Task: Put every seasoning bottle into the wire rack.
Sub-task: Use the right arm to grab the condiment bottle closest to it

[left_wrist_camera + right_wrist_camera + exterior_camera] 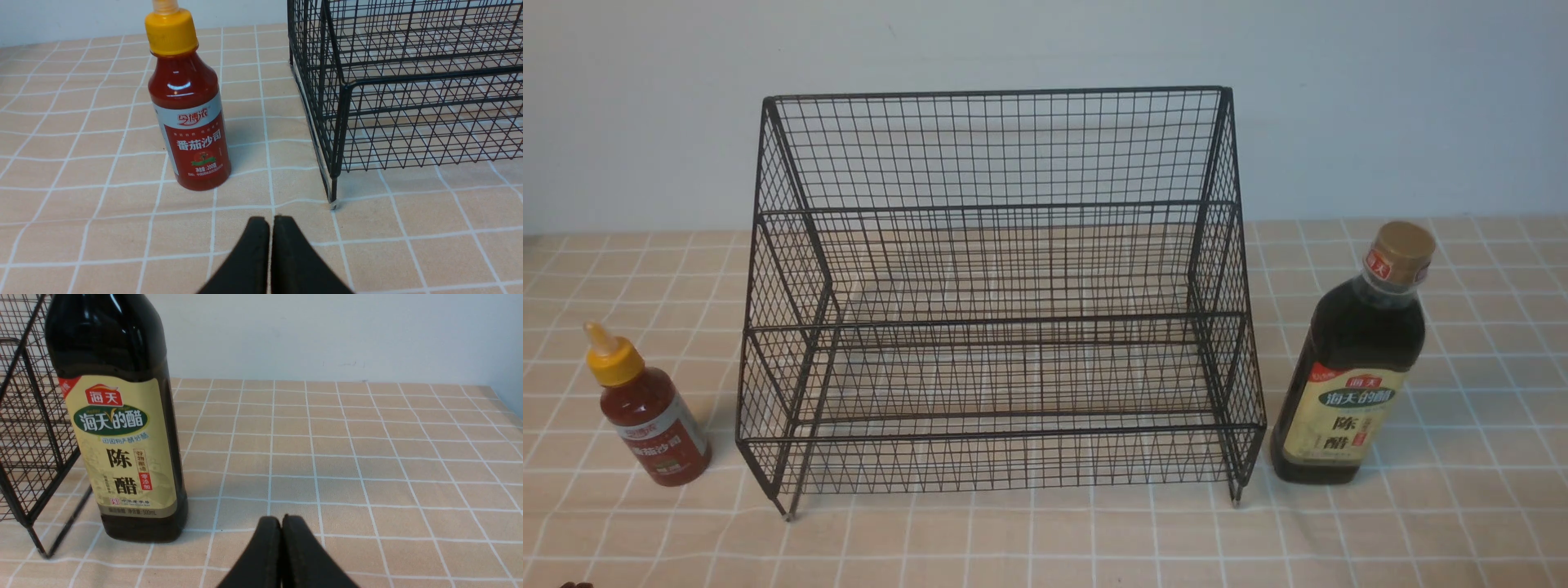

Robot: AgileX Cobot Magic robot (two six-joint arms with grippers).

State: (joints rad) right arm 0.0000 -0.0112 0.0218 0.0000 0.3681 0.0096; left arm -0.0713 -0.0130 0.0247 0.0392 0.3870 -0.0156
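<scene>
I've got the red sauce bottle (658,429) standing upright on the table (1143,539), left of the wire rack (1005,367) and apart from it. The tip of its yellow cap is cut off in my left wrist view. The dark vinegar bottle (1352,359) stands just beside the rack, on the right; my right wrist view loses its cap and neck entirely and shows only part of the rack, some of it behind the bottle. Both bottles are outside the rack.

Now my grippers: on the left gripper (271,222) I see two dark, blurred tips close together, fully narrowed, nothing between them. The right gripper (284,520) is closed up too, tips together and holding nothing, its lower part cut off. In the front view there's a small dark bit at the bottom left corner, too little showing for me to name. Behind the table, a pale wall (1405,106).
</scene>
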